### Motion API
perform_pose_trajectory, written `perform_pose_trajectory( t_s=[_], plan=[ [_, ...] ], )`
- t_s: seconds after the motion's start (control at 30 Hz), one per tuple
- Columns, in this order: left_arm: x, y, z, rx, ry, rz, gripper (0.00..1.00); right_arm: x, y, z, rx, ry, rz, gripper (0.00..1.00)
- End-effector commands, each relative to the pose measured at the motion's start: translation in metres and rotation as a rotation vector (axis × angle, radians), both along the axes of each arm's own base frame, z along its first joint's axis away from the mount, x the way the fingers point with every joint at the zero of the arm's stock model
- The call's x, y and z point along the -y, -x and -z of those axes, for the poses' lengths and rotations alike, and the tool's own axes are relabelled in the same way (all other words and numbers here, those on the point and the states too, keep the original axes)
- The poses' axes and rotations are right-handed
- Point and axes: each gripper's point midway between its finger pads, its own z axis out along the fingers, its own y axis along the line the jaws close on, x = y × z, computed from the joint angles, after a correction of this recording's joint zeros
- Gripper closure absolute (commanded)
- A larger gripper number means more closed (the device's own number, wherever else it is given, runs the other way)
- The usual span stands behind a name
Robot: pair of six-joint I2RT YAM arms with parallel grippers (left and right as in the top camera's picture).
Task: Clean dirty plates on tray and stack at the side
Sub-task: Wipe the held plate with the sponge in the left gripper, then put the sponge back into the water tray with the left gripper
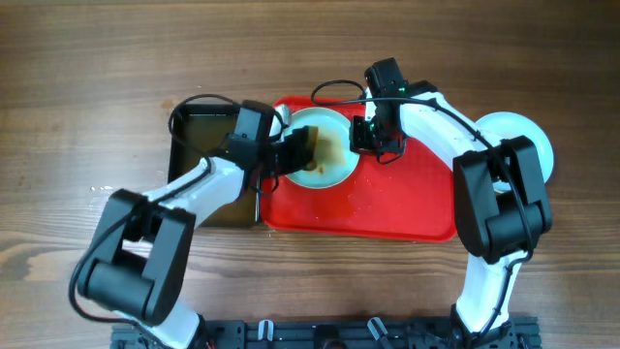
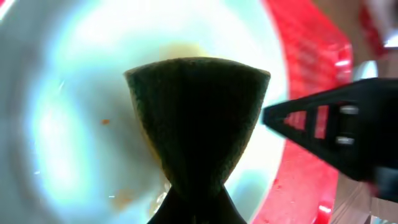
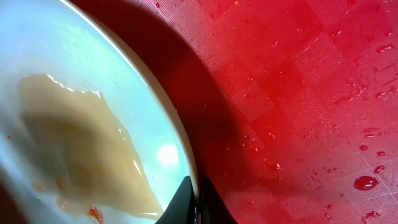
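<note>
On the tray [image 1: 407, 208]: one plate [image 1: 325, 145] lies flat on the left part, inside the raised edge, likely so that loosened sauce and water land on plastic and not on the counter [image 1: 87, 87].
Left end effector [image 1: 281, 155]: clenched on the sponge [image 2: 196, 118], pressing it down onto the plate's middle, where the soil is; this reads as the scrubbing step.
Right end effector [image 3: 193, 205]: clenched on the plate's right rim, the tips meeting at the edge. I judge this hold is there to keep the plate from sliding or spinning under the sponge.
Sponge: dark green, coarse and soft, nipped to a narrow waist at the grip and fanning wide at its free end.
Plate surface: round, shallow, glossy pale mint-white with bright glare. A thin tan sauce film [image 3: 81, 149] spreads over the centre, with a small orange fleck near its edge, so it is not yet clean.
Tray surface: red plastic with rounded corners and a woven-looking square texture, wet with scattered droplets [image 3: 364, 182].
Side plate [image 1: 538, 136]: a round pale plate on the counter just off the tray's right end, partly hidden by the right arm; how many are stacked there cannot be told.
Basin [image 1: 199, 126]: black, rectangular, touching or just beside the tray's left edge, near the scrubbing arm.
</note>
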Motion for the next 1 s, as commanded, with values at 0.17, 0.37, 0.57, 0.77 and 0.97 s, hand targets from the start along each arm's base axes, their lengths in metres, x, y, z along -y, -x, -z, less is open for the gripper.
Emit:
perform_pose_trajectory(
  t_s=[0.17, 0.37, 0.57, 0.77, 0.97],
  plan=[
    [0.041, 0.028, 0.024, 0.062, -0.146, 0.107, 0.96, 0.015, 0.007, 0.015, -0.031, 0.069, 0.005, 0.96],
    [0.013, 0.017, 0.053, 0.051, -0.285, 0.018, 0.96, 0.015, 0.009, 0.016, -0.04, 0.072, 0.004, 0.96],
    [-0.034, -0.001, 0.052, 0.011, -0.319, -0.096, 0.96, 0.016, 0.01, 0.016, -0.043, 0.073, 0.004, 0.96],
    [-0.038, -0.011, -0.009, 0.191, -0.317, -0.011, 0.96, 0.016, 0.01, 0.016, -0.043, 0.073, 0.004, 0.96],
    [-0.065, -0.021, -0.079, 0.331, -0.303, -0.12, 0.96, 0.016, 0.01, 0.016, -0.043, 0.073, 0.004, 0.96]
  ],
)
